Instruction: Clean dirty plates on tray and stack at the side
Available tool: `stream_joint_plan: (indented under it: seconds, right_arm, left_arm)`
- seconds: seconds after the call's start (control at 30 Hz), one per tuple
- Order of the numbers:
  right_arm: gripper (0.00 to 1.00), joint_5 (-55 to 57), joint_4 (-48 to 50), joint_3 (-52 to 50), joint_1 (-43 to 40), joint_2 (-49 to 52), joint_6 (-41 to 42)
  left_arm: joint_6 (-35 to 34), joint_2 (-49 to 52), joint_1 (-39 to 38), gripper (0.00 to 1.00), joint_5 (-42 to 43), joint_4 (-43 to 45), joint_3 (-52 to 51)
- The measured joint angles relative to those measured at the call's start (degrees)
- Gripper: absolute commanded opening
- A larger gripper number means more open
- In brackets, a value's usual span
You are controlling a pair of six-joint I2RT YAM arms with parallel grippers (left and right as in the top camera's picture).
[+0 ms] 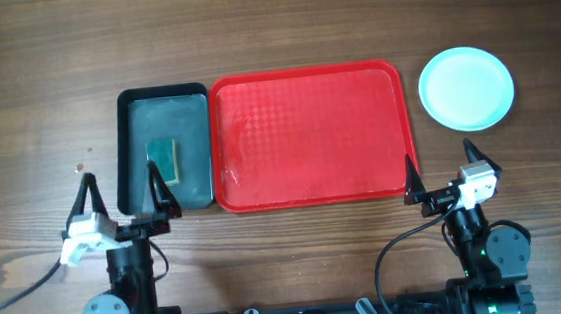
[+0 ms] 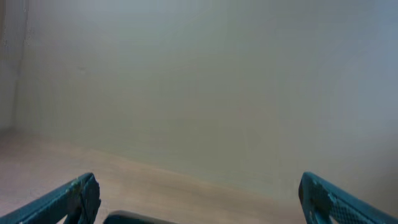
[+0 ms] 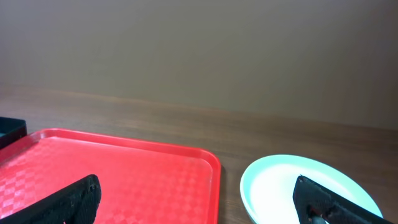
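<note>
The red tray (image 1: 309,135) lies mid-table, and no plate shows on its textured floor. To its right, off the tray, sits a pale aqua plate (image 1: 466,87); from above it reads as one disc, and anything beneath it is hidden. My right gripper (image 1: 438,155) stands open near the tray's front right corner, short of the plate. The right wrist view shows the right gripper (image 3: 198,186) spanning the tray's corner (image 3: 186,168) and the plate (image 3: 280,186), holding nothing. My left gripper (image 1: 119,177) is open and empty in front of the black basin.
A black basin (image 1: 165,151) with a green sponge (image 1: 164,154) stands against the tray's left side. Its dark rim (image 2: 130,218) peeks in at the bottom of the left wrist view, between the left gripper's (image 2: 199,190) fingers. Wooden tabletop surrounds everything.
</note>
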Motion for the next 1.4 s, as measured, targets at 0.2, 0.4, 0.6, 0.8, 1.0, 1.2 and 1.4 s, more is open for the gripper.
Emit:
stream_joint_plan:
  seconds: [0.2, 0.4, 0.6, 0.8, 1.0, 1.2, 1.4]
  right_arm:
    - [1.0, 0.0, 0.0, 0.0, 0.0, 0.0, 0.0]
    - [1.0, 0.0, 0.0, 0.0, 0.0, 0.0, 0.0]
    - [1.0, 0.0, 0.0, 0.0, 0.0, 0.0, 0.0]
    - [1.0, 0.0, 0.0, 0.0, 0.0, 0.0, 0.0]
    - [1.0, 0.0, 0.0, 0.0, 0.0, 0.0, 0.0]
    - [1.0, 0.0, 0.0, 0.0, 0.0, 0.0, 0.0]
    - [1.0, 0.0, 0.0, 0.0, 0.0, 0.0, 0.0]
  left_arm:
    - [-6.6, 0.0, 0.0, 1.0, 0.2, 4.1, -7.2]
    - [-7.5, 0.0, 0.0, 1.0, 0.4, -2.6, -8.6]
    - [-4.7, 0.0, 0.0, 1.0, 0.5, -9.6, -8.8]
    - [8.2, 0.0, 0.0, 1.0, 6.4, -10.2, -8.8]
    - [12.6, 0.0, 0.5, 1.0, 8.1, -10.1, -8.8]
    - [13.2, 0.0, 1.4, 1.0, 8.5, -10.1, -8.8]
    - [13.2, 0.0, 1.4, 1.0, 8.7, -10.0, -8.8]
